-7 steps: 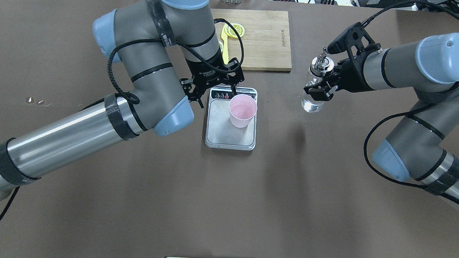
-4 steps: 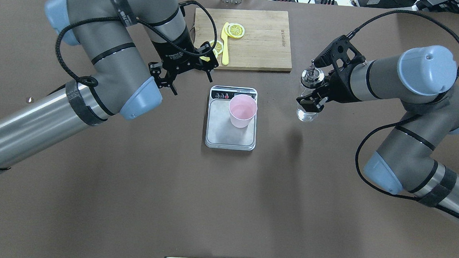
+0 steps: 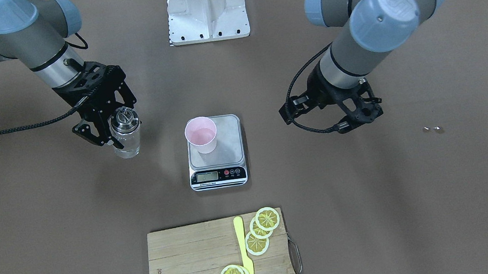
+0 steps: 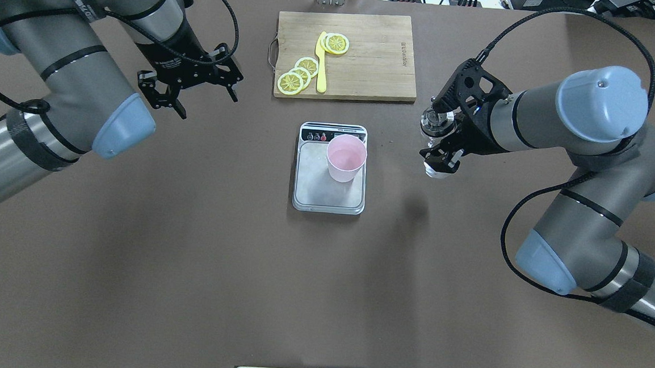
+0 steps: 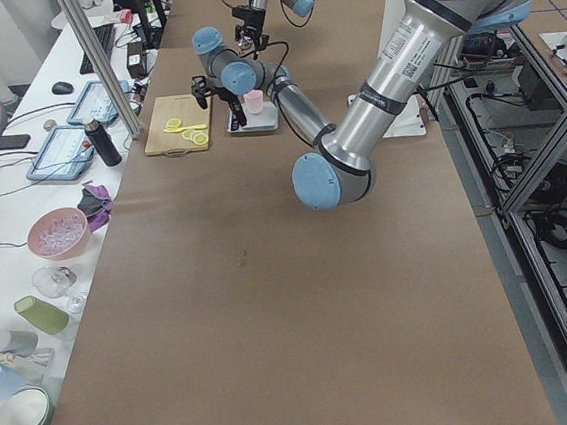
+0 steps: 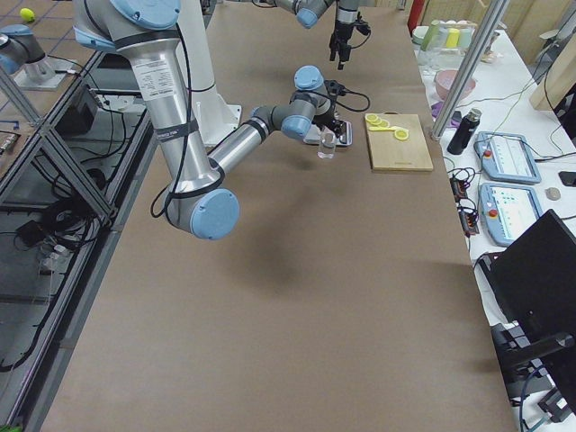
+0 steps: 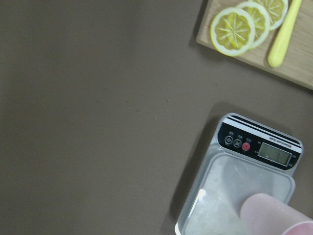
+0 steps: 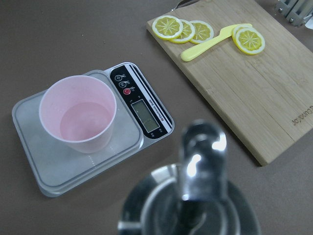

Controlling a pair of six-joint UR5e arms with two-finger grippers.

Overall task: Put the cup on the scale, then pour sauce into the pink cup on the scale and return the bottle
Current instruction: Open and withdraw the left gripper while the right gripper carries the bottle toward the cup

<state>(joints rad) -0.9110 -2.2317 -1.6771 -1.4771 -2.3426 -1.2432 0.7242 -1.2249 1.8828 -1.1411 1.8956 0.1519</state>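
The cup [image 4: 346, 158] was seen standing upright on the scale [image 4: 318, 192], on the robot's right half of the platform, close to the display strip. The bottle [image 3: 129, 145] was held upright in the clenched right gripper [image 4: 442, 151], beside the scale on the robot's right and apart from it. The left gripper [image 4: 207, 104] was spread wide with nothing between its fingers, away from the scale. Lemon slices [image 4: 291, 82] and a yellow knife [image 4: 320, 64] were laid on a wooden cutting board [image 4: 375, 56] beyond the scale.
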